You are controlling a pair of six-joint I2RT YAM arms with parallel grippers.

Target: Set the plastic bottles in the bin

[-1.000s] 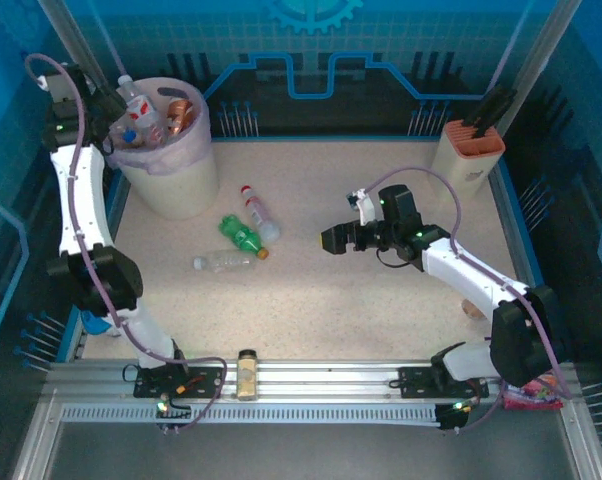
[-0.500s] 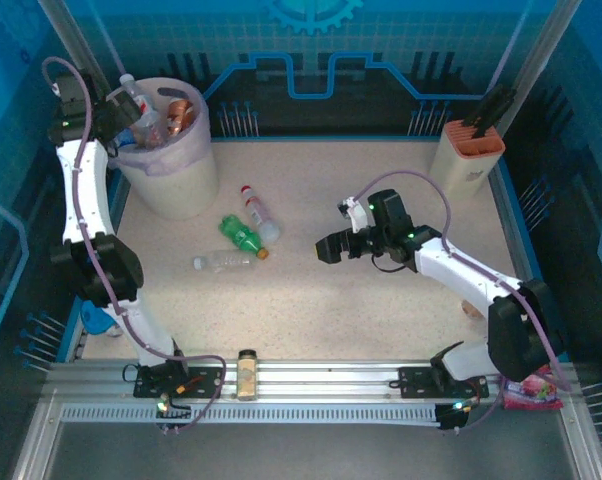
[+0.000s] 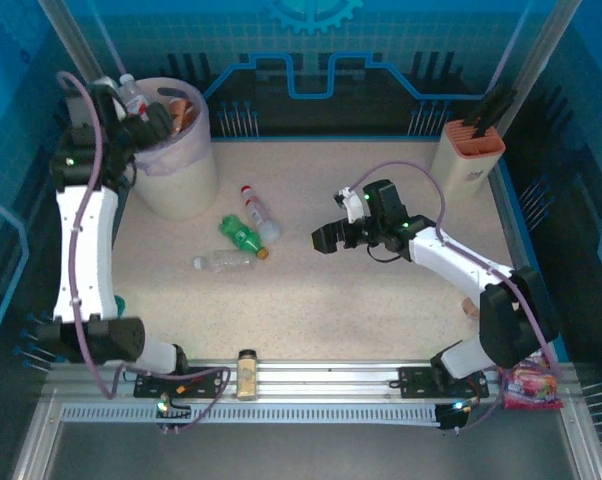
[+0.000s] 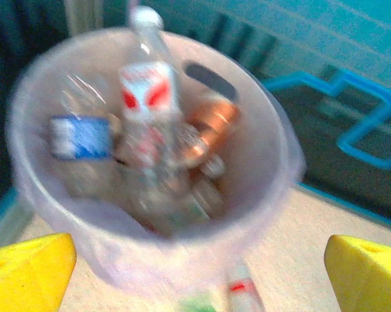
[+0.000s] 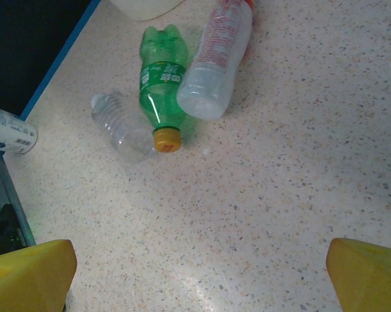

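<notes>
The left gripper (image 3: 149, 125) hangs at the near-left rim of the bin (image 3: 186, 185), which stands at the far left corner of the table (image 3: 381, 300). In the left wrist view its yellow fingers (image 4: 26, 270) are spread wide apart with nothing between them, above the bin's bag-lined rim (image 4: 273, 169). That view is blurred, but bottles and a can show piled inside the bin: a red-label bottle (image 4: 147, 91) standing tallest, a blue-label bottle (image 4: 78, 136) to its left, and a brown can (image 4: 212, 123) to its right.

Three bottles lie on the table just in front of the bin. The green bottle (image 3: 241, 237) has an orange cap, the red-capped bottle (image 3: 256, 210) rests with its base against the green one's side, and the clear bottle (image 3: 221, 262) lies flat beside the orange cap.

The right gripper (image 3: 326, 240) hovers over mid-table, right of these three and apart from them. Its fingers (image 5: 26, 270) also stand wide apart and empty, pointed toward the green bottle (image 5: 162, 91), the red-capped bottle (image 5: 216, 58) and the clear bottle (image 5: 121, 127).

A box (image 3: 471, 150) with an orange top sits at the far right, and a jar (image 3: 247, 372) stands on the near rail
</notes>
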